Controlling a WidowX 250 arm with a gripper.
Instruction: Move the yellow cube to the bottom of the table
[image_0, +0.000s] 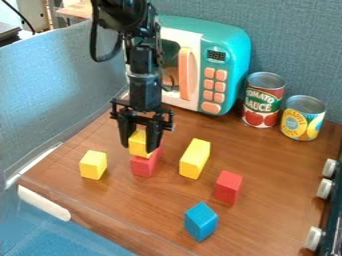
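The gripper (139, 146) points down left of the table's middle, shut on a yellow cube (138, 143), with one finger along each side of it. Directly below that cube is a red block (145, 165); whether the two touch is hard to tell. A second yellow cube (93, 165) stands apart to the left on the wooden table (150, 210). To the right of the red block lies a longer yellow block (195, 159).
A red block (228, 187) and a blue cube (201, 221) are toward the front right. A teal toy microwave (230, 47) stands behind the gripper, with a tomato sauce can (263, 100) and a pineapple can (302, 118) beside it. White knobs (324, 189) line the right edge.
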